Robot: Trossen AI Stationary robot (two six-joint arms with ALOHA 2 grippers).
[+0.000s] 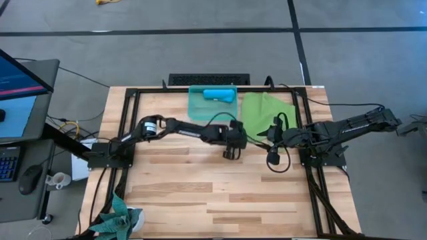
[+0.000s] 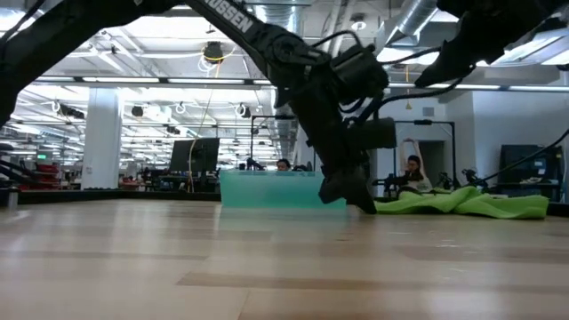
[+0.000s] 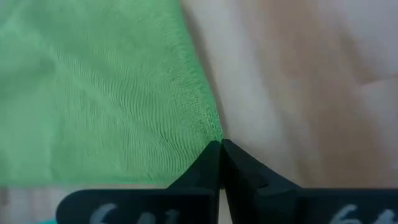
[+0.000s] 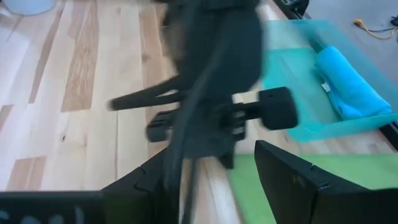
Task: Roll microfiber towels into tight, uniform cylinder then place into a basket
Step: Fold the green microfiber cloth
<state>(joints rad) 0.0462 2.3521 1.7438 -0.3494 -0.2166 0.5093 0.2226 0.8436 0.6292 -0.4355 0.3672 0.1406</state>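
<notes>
The green towel [image 1: 265, 110] lies spread out flat on the wooden table [image 1: 200, 193], just beside the basket [image 1: 197, 105], and the blue towel [image 1: 219, 95] is already rolled up and sits inside that basket. So, seen from above, one towel looks done and one is left to roll and put away. The left gripper [image 1: 231, 154] is down at the near left corner of the green towel, and the right gripper [image 1: 273, 159] hangs close by, near the towel's front edge. From table height, the left gripper [image 2: 356, 197] comes down to the table top with its tip right at the edge of the green towel [image 2: 471, 203], which lies in soft bumps, and the basket [image 2: 267, 188] stands behind it. The left wrist view shows the left gripper [image 3: 221, 149] with its fingers pressed together on the very corner of the green towel [image 3: 93, 93], so it seems to be pinching that corner. The right wrist view shows the right gripper [image 4: 211, 168] with its fingers wide apart and holding nothing; past them are the left arm, the basket [image 4: 292, 62] with the blue towel [image 4: 348, 87] in it, and a strip of green towel [image 4: 354, 165].
</notes>
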